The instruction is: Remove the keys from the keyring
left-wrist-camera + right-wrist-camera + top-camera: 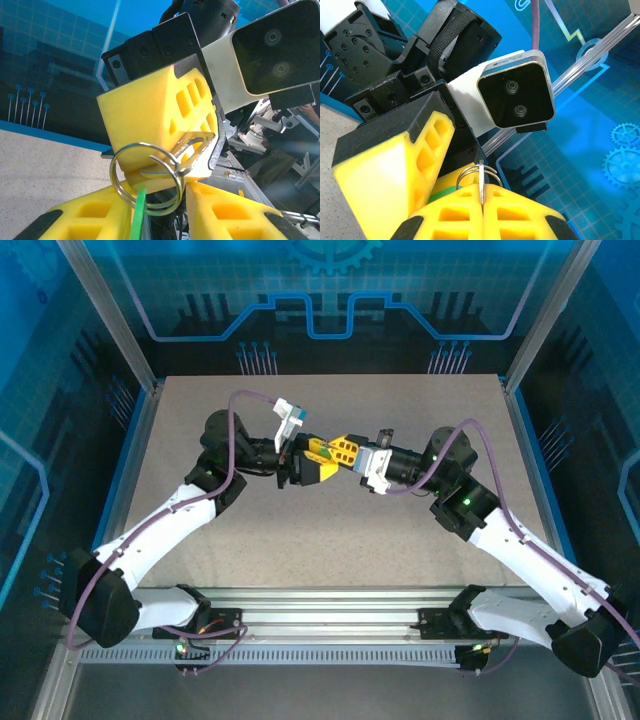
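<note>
The small flat steel key [196, 141], judged light, stiff and slippery and best gripped across its flat faces, is pinched in the closed right gripper [482, 197] above mid-table, its springy wire split ring [114, 175] being threaded by the smooth green plastic tag [137, 216] between the still parted yellow fingers of the left gripper [162, 200].

My right gripper [482, 196]: yellow fingers pressed together on the key [481, 181], seen edge-on, a wire split ring [466, 173] looping at its top. Just left I see a sliver of green keyring [445, 190] against the left gripper's yellow finger [385, 165]. That arm's wrist camera [517, 95] sits above.
</note>
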You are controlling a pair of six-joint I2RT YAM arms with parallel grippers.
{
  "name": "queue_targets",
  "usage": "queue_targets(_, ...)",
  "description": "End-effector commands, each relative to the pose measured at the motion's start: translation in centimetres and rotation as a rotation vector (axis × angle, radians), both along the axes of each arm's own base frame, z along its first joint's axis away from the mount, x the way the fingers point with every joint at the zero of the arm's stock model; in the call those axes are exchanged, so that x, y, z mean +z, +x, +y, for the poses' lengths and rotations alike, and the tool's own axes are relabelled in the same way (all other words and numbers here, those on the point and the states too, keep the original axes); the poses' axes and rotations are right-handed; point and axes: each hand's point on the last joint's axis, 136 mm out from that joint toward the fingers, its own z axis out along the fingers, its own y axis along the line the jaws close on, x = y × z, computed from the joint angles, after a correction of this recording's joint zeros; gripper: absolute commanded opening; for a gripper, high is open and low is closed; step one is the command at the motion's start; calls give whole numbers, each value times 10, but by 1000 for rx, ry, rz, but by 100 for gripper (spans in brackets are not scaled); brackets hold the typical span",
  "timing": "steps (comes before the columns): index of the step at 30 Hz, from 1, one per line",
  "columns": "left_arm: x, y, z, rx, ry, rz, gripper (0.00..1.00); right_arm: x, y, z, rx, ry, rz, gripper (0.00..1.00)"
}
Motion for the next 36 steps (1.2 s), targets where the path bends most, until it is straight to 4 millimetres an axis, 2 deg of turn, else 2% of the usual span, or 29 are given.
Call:
queue_targets(1,21,-42,1,-119,-35,-127,28,-22,18,-2,-54,-26,64,0)
queue_targets(3,20,-44,1,-134,-30,-123,7,-22,17,-3,-52,-21,63,0)
queue_targets(4,20,-45,1,-138,-28,-118,0,-23,17,-4,-52,-23,63,0)
queue_targets(11,28,-51,6,-194,-30,-106,0,-40,10,-6,-18,-119,61,0)
queue_targets(14,34,-55,7,-228,-27,-89,0,-47,10,-8,-53,-185,2,0)
queue_targets(23,52,-44,14,-225,-101,-63,0,-52,8,-19,-115,-251,-93,0)
queue_targets(27,58,-40,17,-238,-130,-49,0,-75,7,-15,-126,-371,-131,0)
queue_targets(32,54,-37,16,-230,-126,-46,0,-73,7,-18,-137,-376,-136,0)
queue_targets(36,48,-26,16,-160,-116,-37,0,-62,5,-19,-118,-307,-107,0)
